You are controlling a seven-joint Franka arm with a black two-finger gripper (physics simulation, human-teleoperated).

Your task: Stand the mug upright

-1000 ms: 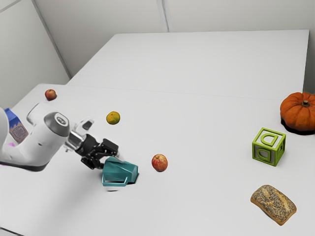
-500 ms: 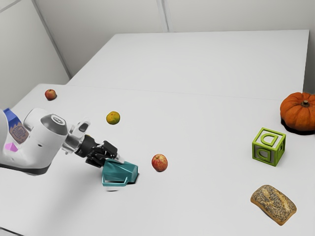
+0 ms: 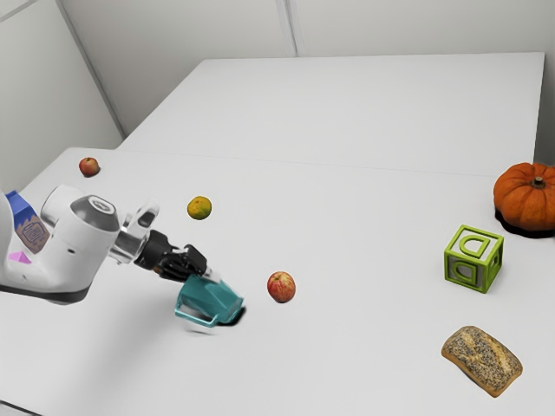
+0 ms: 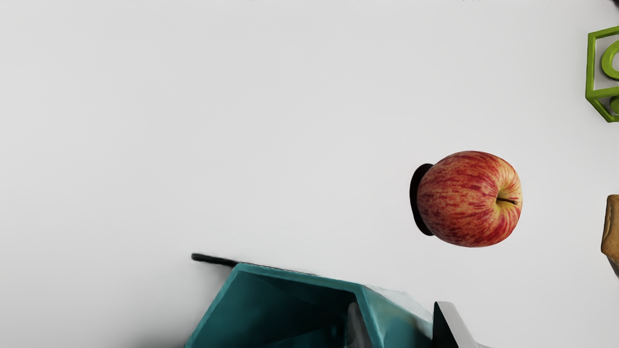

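Desk (image 3: 364, 191) carries everything. Task looks partway: grip seems made and the mug sits tilted, but it isn't upright; standing it on its base and letting go are left.

Arm (image 3: 78, 247) comes in low from the exterior view's left, hand slanting down toward the exterior view's right, tool end close above the desk.

Pumpkin (image 3: 536, 198) is well apart from the tool, past the block (image 3: 473, 258); bread (image 3: 482, 359) is far out as well.

Mug (image 3: 211, 301) is right at the tool, mouth toward the hand and higher than the base, base pointing away and down. Low edge is near or on the desk, can't tell which. Handle (image 3: 196, 319) sticks out to one side.

Tool (image 3: 209, 276) looks closed on the mug wall: inner finger (image 4: 359, 328) in the mouth, outer finger (image 4: 453, 326) against the outside, though contact is partly hidden.

Apple (image 3: 281, 287) is near, just beyond the mug from the tool; more tilting should probably keep away from it.
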